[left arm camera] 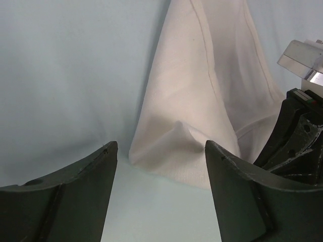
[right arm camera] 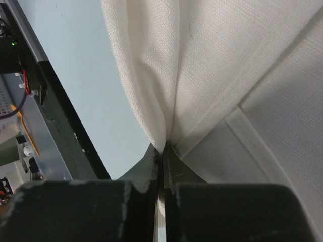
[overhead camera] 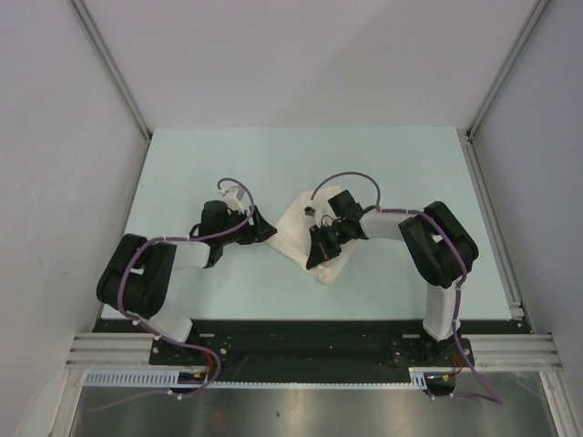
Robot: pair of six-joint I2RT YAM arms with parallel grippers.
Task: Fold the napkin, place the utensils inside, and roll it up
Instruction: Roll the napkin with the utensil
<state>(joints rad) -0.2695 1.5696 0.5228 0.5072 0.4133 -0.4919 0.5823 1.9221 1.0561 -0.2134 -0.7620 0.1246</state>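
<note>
I see the right pincer (right arm camera: pixel 162 151) pinching the napkin (right arm camera: pixel 217 65), the left pincer (left arm camera: pixel 160 146) spread at its nine o'clock edge.

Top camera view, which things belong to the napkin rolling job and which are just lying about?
Job: napkin; right end effector, shut on it; left end effector, open beside it.
Not the job: table; frame rails.

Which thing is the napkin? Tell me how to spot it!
Look at the pale green table, then near its middle. The napkin is the white, creased cloth there, pinched by the right claw. It is the only soft white thing; the claw is hard and black.
</note>
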